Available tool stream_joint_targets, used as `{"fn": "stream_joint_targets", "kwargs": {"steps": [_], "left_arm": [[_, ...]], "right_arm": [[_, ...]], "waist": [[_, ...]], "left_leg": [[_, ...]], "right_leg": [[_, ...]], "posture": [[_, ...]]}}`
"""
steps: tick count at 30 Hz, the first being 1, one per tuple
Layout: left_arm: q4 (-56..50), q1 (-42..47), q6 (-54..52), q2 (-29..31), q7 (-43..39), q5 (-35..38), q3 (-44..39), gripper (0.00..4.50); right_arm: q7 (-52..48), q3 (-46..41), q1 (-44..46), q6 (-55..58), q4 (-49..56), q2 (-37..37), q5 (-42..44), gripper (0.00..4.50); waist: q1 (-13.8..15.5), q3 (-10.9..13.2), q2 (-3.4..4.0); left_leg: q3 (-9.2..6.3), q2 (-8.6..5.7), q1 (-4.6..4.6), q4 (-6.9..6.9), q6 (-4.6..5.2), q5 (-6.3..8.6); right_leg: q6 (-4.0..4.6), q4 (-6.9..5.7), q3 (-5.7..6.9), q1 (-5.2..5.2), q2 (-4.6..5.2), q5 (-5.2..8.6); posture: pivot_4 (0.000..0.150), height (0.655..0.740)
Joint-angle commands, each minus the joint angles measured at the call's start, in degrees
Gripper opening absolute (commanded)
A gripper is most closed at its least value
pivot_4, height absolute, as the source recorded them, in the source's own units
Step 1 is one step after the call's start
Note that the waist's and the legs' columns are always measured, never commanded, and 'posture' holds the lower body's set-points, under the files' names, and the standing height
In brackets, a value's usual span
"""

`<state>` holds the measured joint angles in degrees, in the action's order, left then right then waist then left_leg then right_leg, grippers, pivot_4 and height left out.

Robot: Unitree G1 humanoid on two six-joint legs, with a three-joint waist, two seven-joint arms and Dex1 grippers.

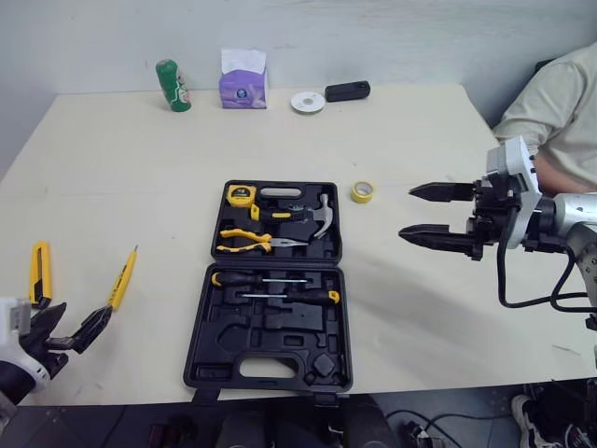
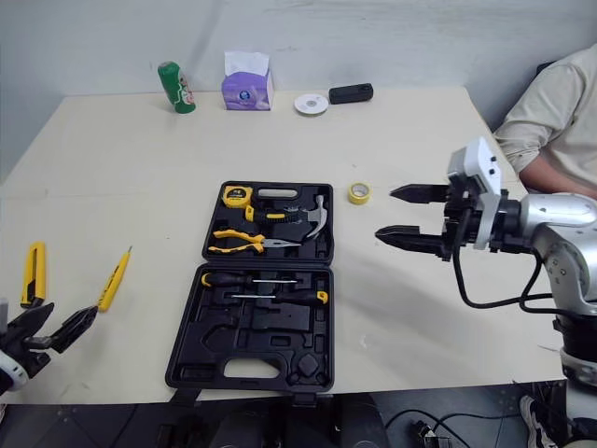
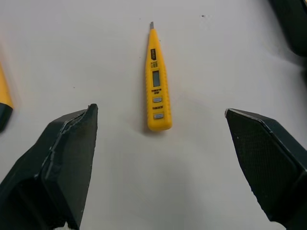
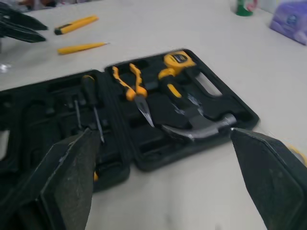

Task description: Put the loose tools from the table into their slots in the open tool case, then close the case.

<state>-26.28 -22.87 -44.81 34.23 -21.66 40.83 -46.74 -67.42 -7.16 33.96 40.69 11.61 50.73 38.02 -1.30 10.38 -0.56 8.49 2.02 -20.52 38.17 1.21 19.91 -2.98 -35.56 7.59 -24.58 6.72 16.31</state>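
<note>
Two loose tools — tester pen (image 1: 122, 278), utility knife (image 1: 39, 273) — are laid left of one open tool case (image 1: 224, 322) on a cream desk (image 1: 140, 168), pale wall (image 1: 420, 37) behind; left claw (image 1: 87, 310) and right claw (image 1: 407, 213) are spread, empty.

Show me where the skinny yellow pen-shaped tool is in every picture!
Left eye view: skinny yellow pen-shaped tester, on the table left of the open black plastic tool case.
Right eye view: same spot.
Left wrist view: on the table ahead of the open left end effector.
Right wrist view: beyond the case.
Shared landmark: the yellow-and-black utility knife beside it.
</note>
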Motion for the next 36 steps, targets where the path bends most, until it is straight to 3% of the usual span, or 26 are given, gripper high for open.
{"fn": "stream_joint_targets", "kwargs": {"steps": [1,9,15,24,27,34,36], "left_arm": [[-0.1,2.7,-2.7,1.5,2.5,0.5,0.2,4.5],[6.5,11.0,-8.3,5.6,3.5,-2.0,7.3,4.5],[11.0,16.4,-11.5,5.8,4.1,-2.6,10.7,4.5],[15.5,19.9,-10.9,4.5,4.8,-6.6,15.3,4.5],[15.4,20.5,-11.4,3.5,5.1,-7.0,16.3,3.66],[14.4,21.2,-9.2,3.0,4.5,-9.4,18.0,0.55],[12.7,21.1,-9.2,2.3,4.9,-9.1,17.2,0.53]], "right_arm": [[-0.4,0.8,2.3,1.3,5.5,-0.9,3.7,4.44],[-2.2,5.5,7.1,-0.3,7.2,-6.1,5.9,4.44],[-3.3,9.7,10.2,-2.4,7.4,-10.5,4.9,4.44],[-3.5,10.1,9.5,-3.3,7.5,-10.5,4.4,4.44],[-3.1,10.0,9.2,-3.2,7.8,-10.2,4.3,4.5],[-2.9,10.1,8.7,-3.6,8.3,-10.2,4.0,4.5],[-2.7,10.1,8.6,-3.8,8.4,-10.3,3.9,4.5]], "waist": [[0.1,0.0,-0.01],[-0.1,0.0,-0.03],[-0.3,0.0,-0.04],[0.5,0.0,-0.04],[0.8,0.0,-0.03],[1.4,0.0,-0.03],[1.4,0.0,-0.03]], "left_leg": [[-0.01,0.0,0.0,0.0,-0.01,-0.01],[-0.01,-0.03,0.02,0.01,0.26,-0.22],[0.01,-0.02,0.0,-0.02,0.23,-0.23],[0.0,-0.04,0.09,0.01,0.15,-0.29],[0.0,-0.04,0.13,-0.01,0.05,-0.3],[0.0,-0.13,0.12,0.0,0.21,-0.29],[0.0,-0.17,0.11,0.0,0.22,-0.28]], "right_leg": [[0.0,-0.01,0.01,0.0,0.0,0.0],[-0.01,-0.07,0.01,0.0,-0.01,0.0],[-0.01,-0.1,0.02,-0.03,-0.03,-0.01],[-0.01,-0.19,0.01,0.01,-0.01,-0.01],[0.01,-0.27,-0.01,0.0,-0.01,0.0],[0.01,-0.25,-0.01,0.01,0.08,0.0],[0.0,-0.25,-0.01,0.02,0.13,-0.01]], "posture": [[0.15,0.7316],[0.15,0.7316],[0.15,0.7316],[0.15,0.7316],[0.15,0.7316],[0.15,0.7316],[0.15,0.7316]]}}
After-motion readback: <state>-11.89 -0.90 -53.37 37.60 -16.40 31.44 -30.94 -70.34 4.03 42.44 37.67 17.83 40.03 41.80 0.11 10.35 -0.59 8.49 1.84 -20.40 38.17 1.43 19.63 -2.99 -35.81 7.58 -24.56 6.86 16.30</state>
